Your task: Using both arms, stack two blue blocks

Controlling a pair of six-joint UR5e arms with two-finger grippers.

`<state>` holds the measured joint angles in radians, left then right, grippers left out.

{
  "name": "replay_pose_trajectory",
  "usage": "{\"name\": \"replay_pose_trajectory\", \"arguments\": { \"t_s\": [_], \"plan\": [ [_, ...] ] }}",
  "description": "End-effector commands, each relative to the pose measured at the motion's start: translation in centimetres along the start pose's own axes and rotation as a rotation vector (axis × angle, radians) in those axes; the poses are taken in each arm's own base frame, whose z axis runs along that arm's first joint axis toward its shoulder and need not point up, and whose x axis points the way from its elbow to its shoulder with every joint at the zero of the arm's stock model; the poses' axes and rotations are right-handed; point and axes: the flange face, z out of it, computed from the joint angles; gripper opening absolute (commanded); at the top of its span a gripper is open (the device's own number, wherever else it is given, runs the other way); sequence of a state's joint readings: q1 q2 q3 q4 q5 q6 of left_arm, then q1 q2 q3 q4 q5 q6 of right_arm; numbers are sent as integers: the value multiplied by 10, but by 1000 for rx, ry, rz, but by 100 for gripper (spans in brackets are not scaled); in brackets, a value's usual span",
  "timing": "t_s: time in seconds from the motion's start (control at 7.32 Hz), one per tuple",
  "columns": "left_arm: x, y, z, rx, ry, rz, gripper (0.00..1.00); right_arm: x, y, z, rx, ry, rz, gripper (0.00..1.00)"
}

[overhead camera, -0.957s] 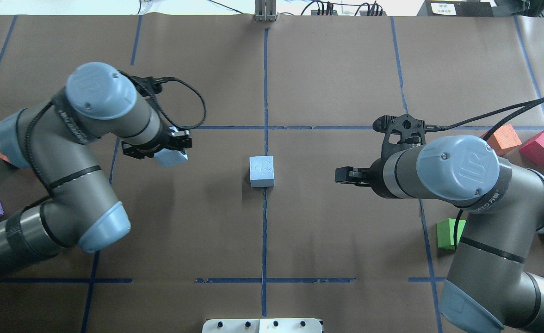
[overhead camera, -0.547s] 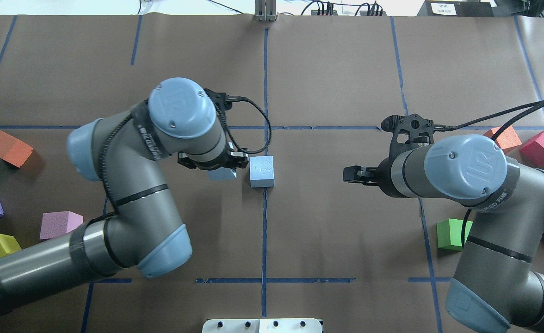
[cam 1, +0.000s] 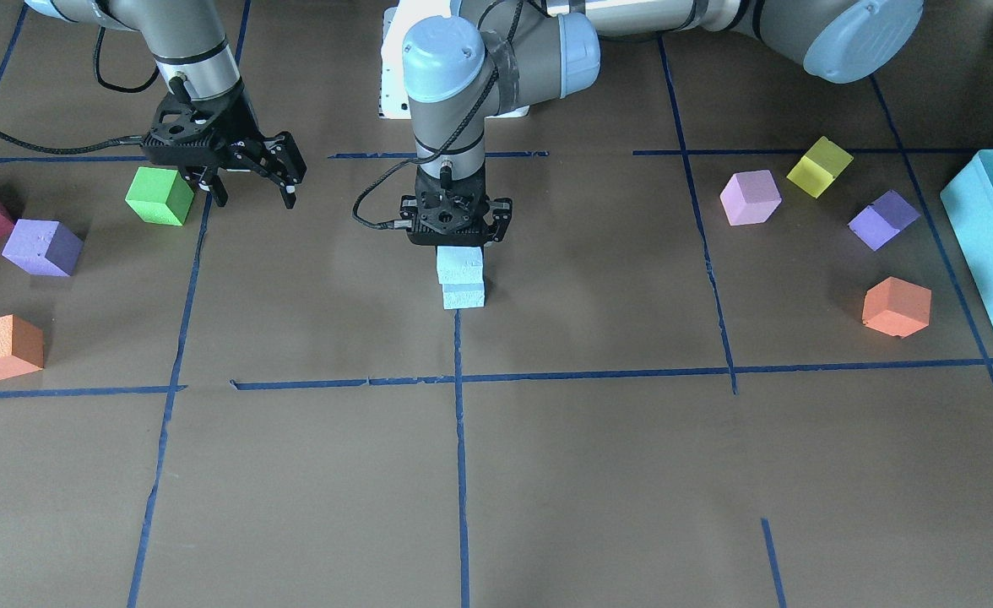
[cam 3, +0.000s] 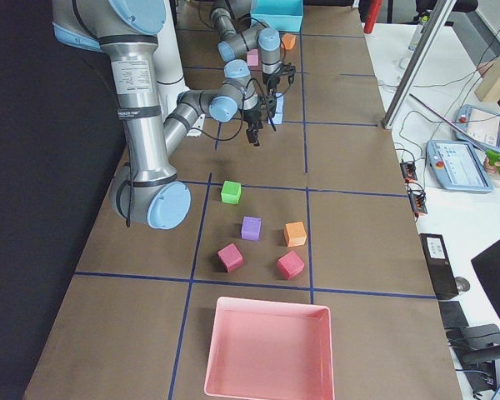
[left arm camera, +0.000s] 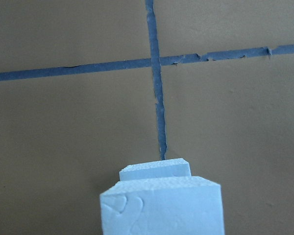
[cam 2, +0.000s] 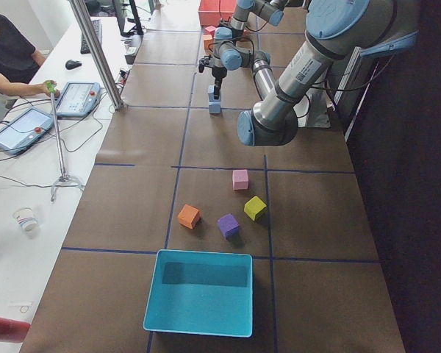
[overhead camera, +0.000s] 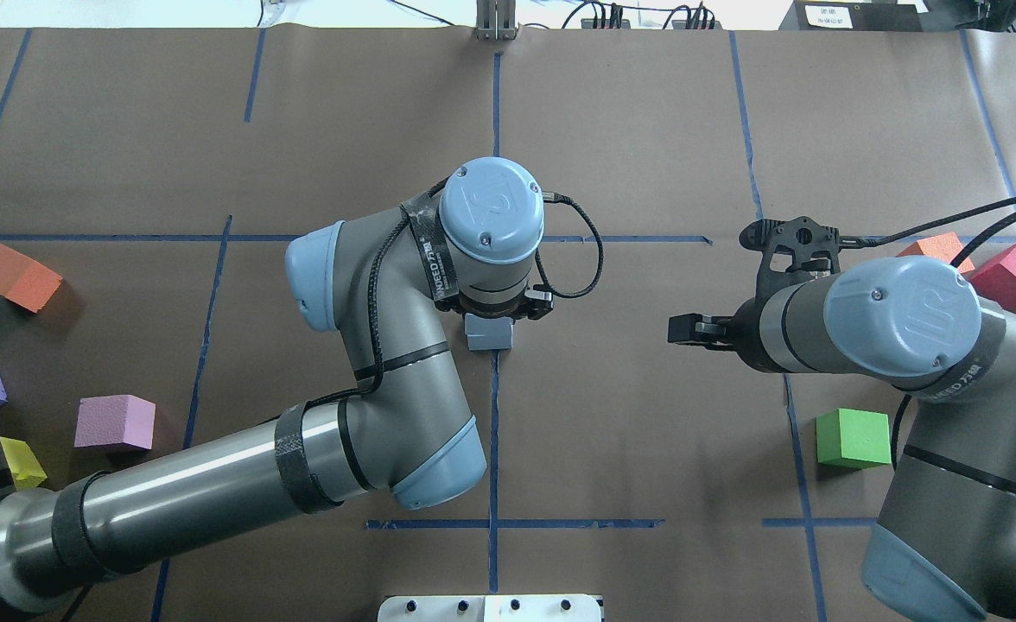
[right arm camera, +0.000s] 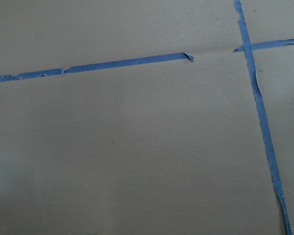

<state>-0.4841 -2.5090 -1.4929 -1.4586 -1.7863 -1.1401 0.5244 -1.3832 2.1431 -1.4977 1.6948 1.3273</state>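
Mid-table, left jaws grip block [cam 1: 460,263] (right jaws wide).

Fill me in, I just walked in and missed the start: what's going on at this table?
The left arm's pincer grips the upper blue block, which is at the lower blue block at the middle of the table. Whether its weight fully rests there is hard to tell, and it is not yet released. The right arm's pincer hangs open and empty off to the side, near a green cube.
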Motion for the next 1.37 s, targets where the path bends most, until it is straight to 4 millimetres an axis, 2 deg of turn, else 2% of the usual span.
{"name": "replay_pose_trajectory", "arguments": {
  "t_s": [0.0,0.27,0.82,0.96,1.09,1.23],
  "plan": [
    [0,0,4,-4,-5,-5,3,1,0,0,1,2,0,100],
    [0,0,4,-4,-5,-6,3,1,1,1,-1,3,-1,100],
    [-1,-4,21,5,15,-22,6,0,2,5,-2,8,-2,100],
    [-2,-4,22,4,12,-22,36,0,1,5,-1,8,-2,100],
    [-7,-2,24,4,8,-23,99,0,2,5,-2,8,-3,100],
    [-8,-3,23,20,3,-23,100,-1,2,5,-2,6,-4,100]
  ]
}}
